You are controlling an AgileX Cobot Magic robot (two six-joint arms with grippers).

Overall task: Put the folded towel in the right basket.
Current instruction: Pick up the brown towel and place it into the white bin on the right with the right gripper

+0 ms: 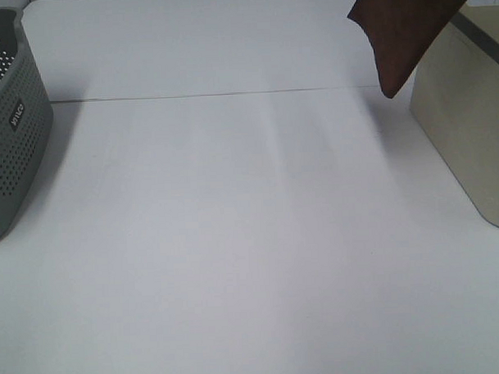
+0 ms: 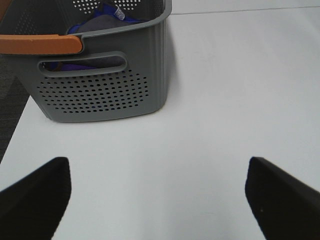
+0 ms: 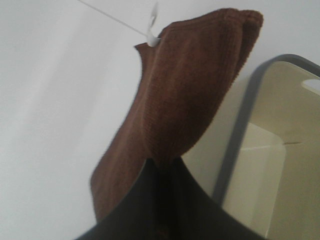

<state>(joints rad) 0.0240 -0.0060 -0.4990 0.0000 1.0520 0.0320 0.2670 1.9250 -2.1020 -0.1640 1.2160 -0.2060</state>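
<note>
Right hand [image 3: 162, 166] pinches towel [image 3: 195, 85] high, clearing basket [image 3: 265, 170] rim; left hand [image 2: 157, 195] spread wide, empty, over counter [image 2: 225, 100].

White table under soft, even light.
The table [image 1: 235, 253] fills almost the whole high view, a plain matte white top with no pattern. A thin dark seam [image 1: 213, 95] runs straight across it near the far side. Faint pale streaks of reflected light [image 1: 272, 137] run down the middle. In the left wrist view a strip of dark grey floor [image 2: 7, 100] shows past the table's edge.
</note>
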